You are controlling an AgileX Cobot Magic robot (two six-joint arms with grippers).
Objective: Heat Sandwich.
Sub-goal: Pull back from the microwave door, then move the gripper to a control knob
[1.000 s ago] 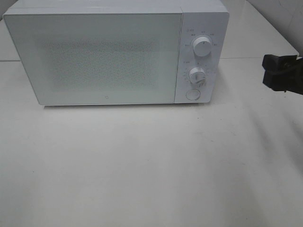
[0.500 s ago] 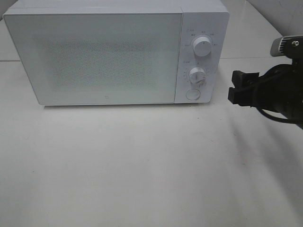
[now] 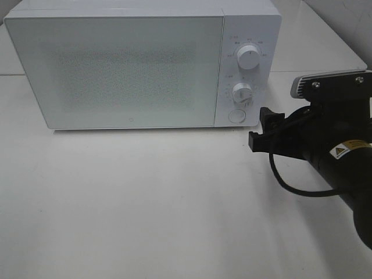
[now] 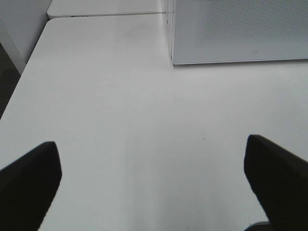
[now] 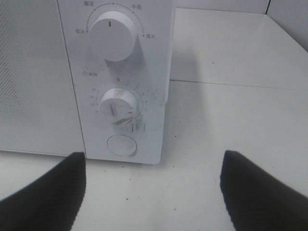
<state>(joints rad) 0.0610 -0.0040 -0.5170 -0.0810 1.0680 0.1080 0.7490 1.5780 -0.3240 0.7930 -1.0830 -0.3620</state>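
**A:** While reading the high view, find right claw [image 3: 257, 127] just right of microwave [image 3: 133, 70], near round button [image 3: 236, 115] under lower knob [image 3: 242, 92] and upper knob [image 3: 249, 57], apart from panel, over white surface [image 3: 145, 203].

**B:** State of fingers?

**A:** Spread apart, gripping nothing; aimed at control panel per wrist view. Black cable [image 3: 290, 187] looping under arm.

**B:** And left claw [image 4: 153, 185]?

**A:** Outside high view. Via own wrist camera: fingers wide apart, nothing between, over surface, facing microwave's lower front corner.

**B:** Whereabouts of sandwich?

**A:** Cannot tell; seen in no view. Shut, frosted door [image 3: 116, 70]; interior hidden.
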